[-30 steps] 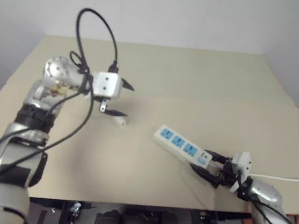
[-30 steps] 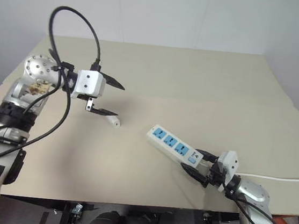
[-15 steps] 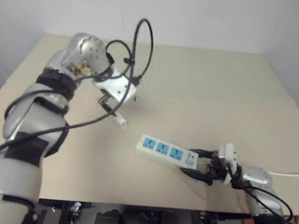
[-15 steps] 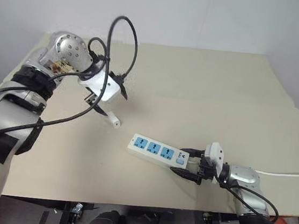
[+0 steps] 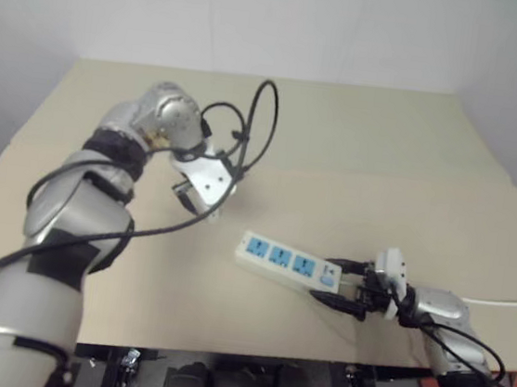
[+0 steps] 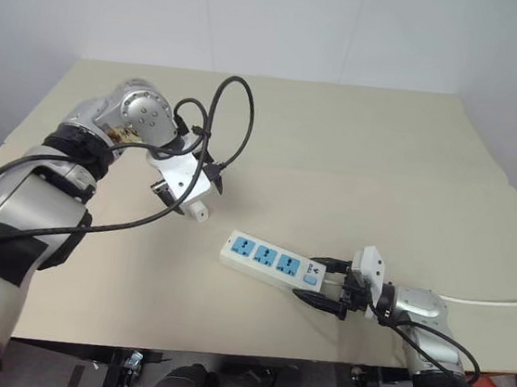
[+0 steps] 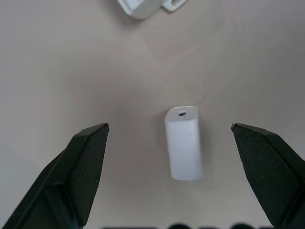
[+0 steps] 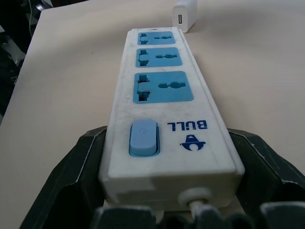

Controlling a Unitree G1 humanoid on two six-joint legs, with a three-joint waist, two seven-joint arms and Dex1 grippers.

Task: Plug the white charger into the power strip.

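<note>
Right then, your left gripper [image 7: 169,143] hung pointing down over the white charger [image 7: 183,142], its two black fingers [image 7: 86,162] spread wide with the charger lying flat on the tan table [image 6: 337,156] between them, touched by neither. The charger sat a little nearer one finger than the other, its small port end facing away from the wrist. From the head cameras you could see that gripper [image 6: 187,185] near the table's middle, left of the power strip [image 6: 274,258], with the charger [image 6: 199,212] just peeking out below its white housing.

Your right gripper [image 8: 167,157] was low and nearly level at the strip's cord end, one black finger pressed to each long side of the power strip [image 8: 164,95] beside the blue switch. The strip lay flat on the table, three blue socket faces up, its white cord [image 6: 494,301] running off to the right edge. Charger and strip were apart, nothing plugged in.
</note>
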